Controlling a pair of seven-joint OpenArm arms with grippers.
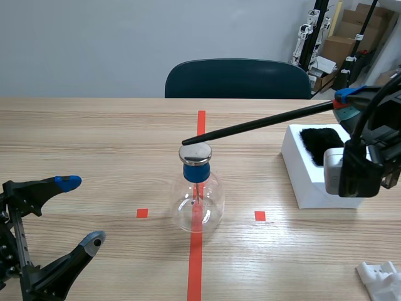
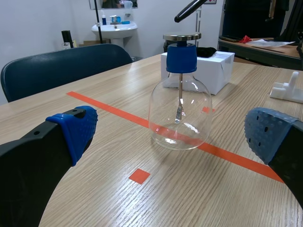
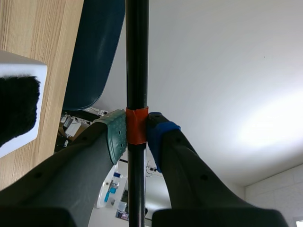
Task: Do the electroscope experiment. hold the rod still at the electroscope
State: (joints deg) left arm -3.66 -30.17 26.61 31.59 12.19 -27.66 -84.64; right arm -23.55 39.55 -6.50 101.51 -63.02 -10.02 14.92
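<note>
Scene view | right gripper [image 1: 341, 103] clamped on rod [image 1: 263, 122] | left gripper [image 1: 81, 211] spread wide | hold rod tip steady at metal cap [image 1: 195, 152] of flask [image 1: 197, 204], no drift

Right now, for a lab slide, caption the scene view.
Right gripper holds thin black rod, tip just above the metal plate of the blue-collared glass flask electroscope; left gripper open.

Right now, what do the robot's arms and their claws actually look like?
Both arms are black. The left gripper has two thick, tapering fingers with dotted blue pads. The right gripper has one grey-green pad and one blue pad; black cables loop over a pale box.
</note>
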